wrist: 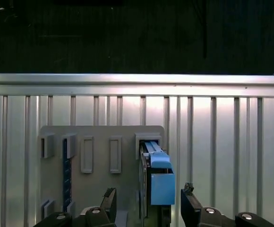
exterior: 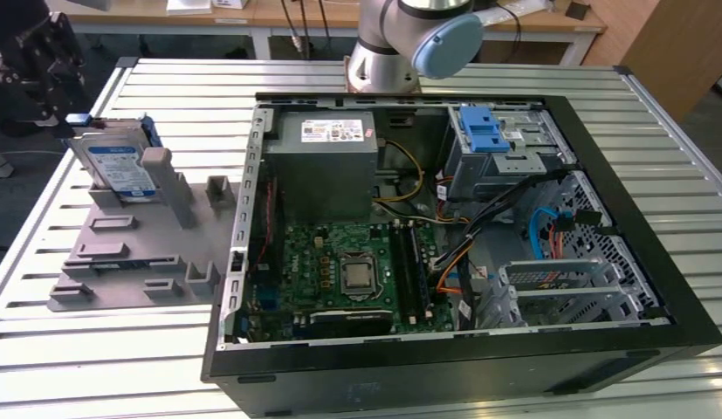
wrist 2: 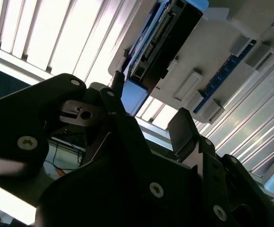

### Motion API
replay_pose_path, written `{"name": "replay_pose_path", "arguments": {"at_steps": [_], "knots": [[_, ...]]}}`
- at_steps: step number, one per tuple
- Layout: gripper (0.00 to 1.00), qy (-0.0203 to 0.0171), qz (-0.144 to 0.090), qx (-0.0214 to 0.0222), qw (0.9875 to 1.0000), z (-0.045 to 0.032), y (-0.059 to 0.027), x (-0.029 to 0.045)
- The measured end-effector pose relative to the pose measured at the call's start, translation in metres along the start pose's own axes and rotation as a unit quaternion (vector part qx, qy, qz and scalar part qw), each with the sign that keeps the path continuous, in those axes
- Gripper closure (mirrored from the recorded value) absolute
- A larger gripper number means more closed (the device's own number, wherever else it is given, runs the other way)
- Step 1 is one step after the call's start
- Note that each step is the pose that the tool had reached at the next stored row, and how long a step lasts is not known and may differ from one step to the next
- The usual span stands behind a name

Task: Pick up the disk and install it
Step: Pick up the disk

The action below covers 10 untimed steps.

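Observation:
The disk [exterior: 113,168] stands on edge at the far end of the grey moulded holder [exterior: 134,257], at the exterior view's left; it is silver with a white-and-blue label and a blue frame. My black gripper [exterior: 52,96] hovers just beyond its upper end. In both wrist views the gripper [wrist: 149,196] [wrist 2: 149,109] is open, and the disk's blue-framed edge [wrist: 157,179] [wrist 2: 136,97] lies between the two fingertips [wrist: 189,193]. A gap shows on each side, so the fingers are not touching it.
An open computer case [exterior: 640,218] lies on the slatted metal table [exterior: 92,367], to the holder's right in the exterior view. It holds a motherboard [exterior: 349,271], a grey power supply box [exterior: 326,157] and a drive bay with a blue latch [exterior: 486,135]. The arm's base [exterior: 390,52] stands behind the case.

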State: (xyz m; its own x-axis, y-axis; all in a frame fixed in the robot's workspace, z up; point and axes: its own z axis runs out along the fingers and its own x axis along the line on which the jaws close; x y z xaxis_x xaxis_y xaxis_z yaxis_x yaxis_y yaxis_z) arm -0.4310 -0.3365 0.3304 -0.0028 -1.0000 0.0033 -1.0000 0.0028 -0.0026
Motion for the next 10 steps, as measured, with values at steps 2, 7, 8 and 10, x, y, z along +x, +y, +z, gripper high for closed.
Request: {"name": "replay_pose_path", "arguments": {"at_steps": [2, 7, 8, 10], "knots": [[0.35, -0.0007, 0.000, -0.0005, 1.0000, 0.0018, 0.0009, -0.0006], [0.35, -0.0022, 0.000, -0.0011, 1.0000, 0.0074, 0.0021, -0.0015], [0.35, -0.0024, 0.000, -0.0011, 1.0000, 0.0087, 0.0024, -0.0015], [0.35, -0.0027, 0.000, -0.0011, 1.0000, 0.0103, 0.0027, -0.0015]]}}
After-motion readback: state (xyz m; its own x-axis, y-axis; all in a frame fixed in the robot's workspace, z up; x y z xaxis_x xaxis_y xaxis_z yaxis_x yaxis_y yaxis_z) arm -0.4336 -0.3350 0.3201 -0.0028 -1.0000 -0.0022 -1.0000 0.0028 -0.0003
